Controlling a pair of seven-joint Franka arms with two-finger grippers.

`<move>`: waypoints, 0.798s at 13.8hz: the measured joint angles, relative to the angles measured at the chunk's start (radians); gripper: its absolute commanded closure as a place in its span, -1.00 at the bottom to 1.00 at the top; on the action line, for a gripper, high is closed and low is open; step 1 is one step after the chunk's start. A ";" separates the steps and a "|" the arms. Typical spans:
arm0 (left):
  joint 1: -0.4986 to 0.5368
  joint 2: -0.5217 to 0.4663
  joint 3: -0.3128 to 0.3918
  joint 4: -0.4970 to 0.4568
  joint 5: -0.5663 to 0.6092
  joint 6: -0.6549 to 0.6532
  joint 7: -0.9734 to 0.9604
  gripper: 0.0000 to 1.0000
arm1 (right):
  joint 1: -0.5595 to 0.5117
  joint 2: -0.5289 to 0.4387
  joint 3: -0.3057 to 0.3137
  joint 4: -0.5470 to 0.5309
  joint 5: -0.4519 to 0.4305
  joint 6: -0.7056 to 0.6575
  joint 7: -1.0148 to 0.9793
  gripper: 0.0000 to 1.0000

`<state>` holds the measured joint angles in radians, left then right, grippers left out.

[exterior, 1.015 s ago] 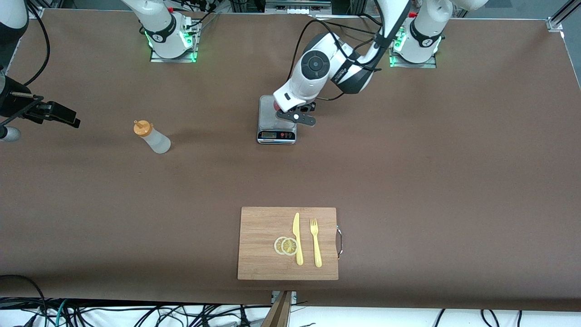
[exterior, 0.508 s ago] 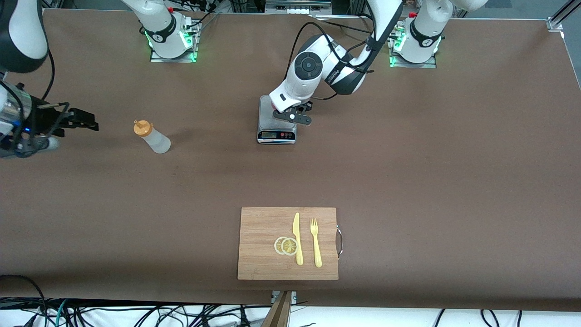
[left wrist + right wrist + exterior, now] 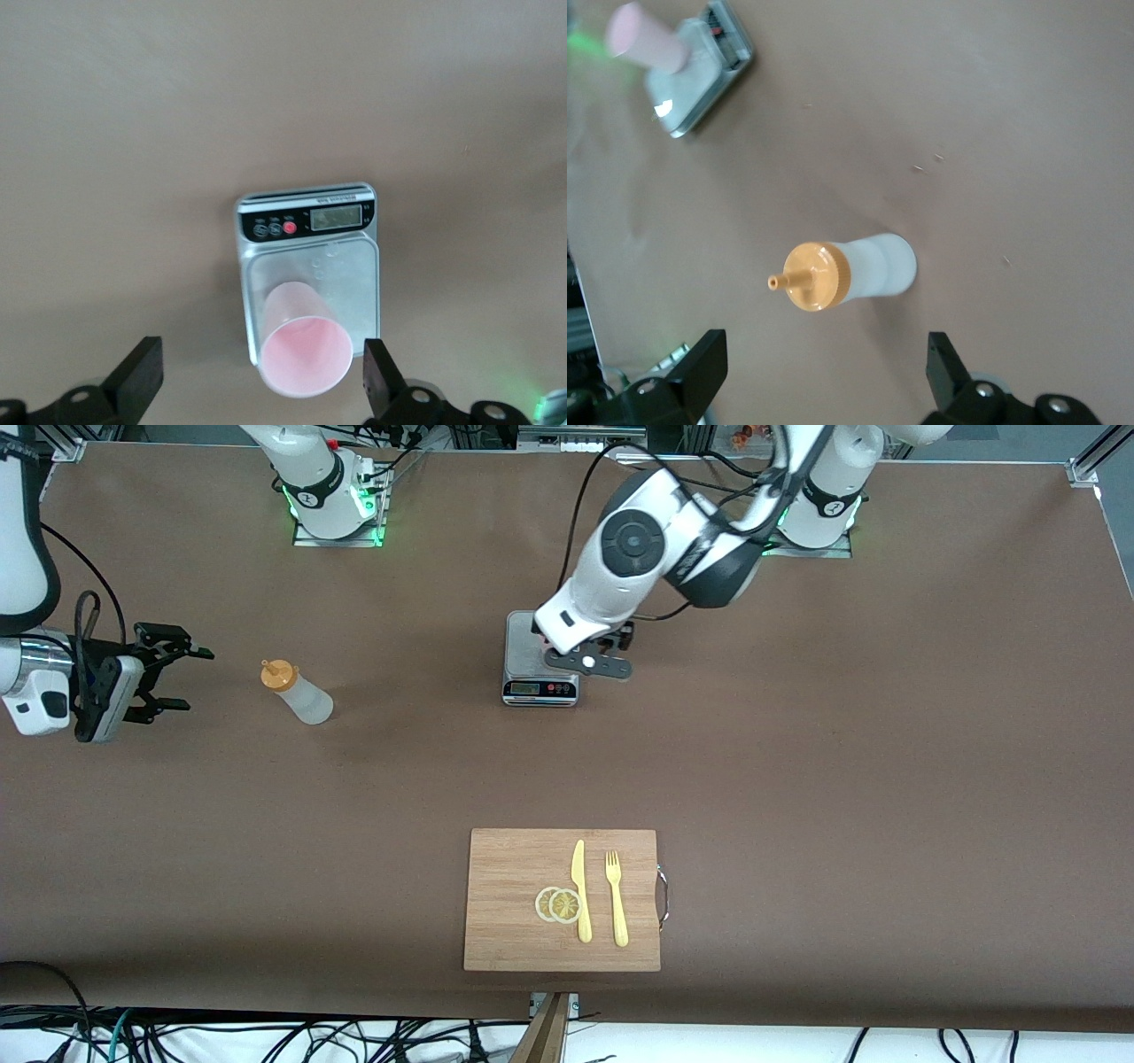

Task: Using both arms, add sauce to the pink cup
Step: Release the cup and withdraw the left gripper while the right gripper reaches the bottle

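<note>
The sauce bottle [image 3: 299, 693], whitish with an orange nozzle cap, stands on the table toward the right arm's end; it also shows in the right wrist view [image 3: 855, 273]. My right gripper [image 3: 197, 680] is open and empty beside it, apart from it, and shows in its own view [image 3: 824, 363]. The pink cup [image 3: 306, 350] stands upright on a small silver kitchen scale [image 3: 345, 266]; in the front view my left arm hides it. My left gripper [image 3: 585, 659] is over the cup, open [image 3: 261, 376], fingers wide on either side, touching nothing.
The scale [image 3: 521, 651] sits mid-table near the arm bases. A wooden cutting board [image 3: 505, 903] with a yellow knife [image 3: 580, 890], a yellow fork [image 3: 617, 899] and two lemon slices [image 3: 558, 904] lies near the front camera.
My right gripper has swung in from the table's end toward the sauce bottle and turned to face it. My left arm has shifted a little over the scale.
</note>
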<state>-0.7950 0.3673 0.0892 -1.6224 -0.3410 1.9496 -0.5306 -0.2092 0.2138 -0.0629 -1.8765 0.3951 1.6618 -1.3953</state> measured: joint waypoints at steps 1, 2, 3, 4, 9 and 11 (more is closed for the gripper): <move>0.024 -0.025 0.027 0.026 0.000 -0.054 0.001 -1.00 | -0.023 0.007 -0.014 -0.042 0.050 0.007 -0.139 -1.00; 0.049 -0.046 0.047 0.043 0.000 -0.093 0.002 -1.00 | -0.041 0.025 -0.032 -0.075 0.098 0.009 -0.276 -1.00; 0.081 -0.066 0.062 0.055 0.000 -0.127 0.002 -1.00 | -0.055 0.054 -0.053 -0.096 0.141 0.009 -0.404 -1.00; 0.118 -0.084 0.073 0.064 0.000 -0.156 0.002 -1.00 | -0.068 0.091 -0.069 -0.107 0.180 0.007 -0.519 -1.00; 0.387 -0.189 0.090 0.089 0.036 -0.326 0.129 -1.00 | -0.115 0.315 -0.083 -0.111 0.366 -0.032 -0.970 -1.00; 0.482 -0.219 0.091 0.112 0.098 -0.419 0.252 -1.00 | -0.120 0.387 -0.097 -0.103 0.409 -0.079 -1.097 -1.00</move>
<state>-0.3134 0.1478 0.1801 -1.5106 -0.2433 1.5305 -0.2785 -0.3287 0.6012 -0.1601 -1.9793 0.8041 1.5826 -2.4926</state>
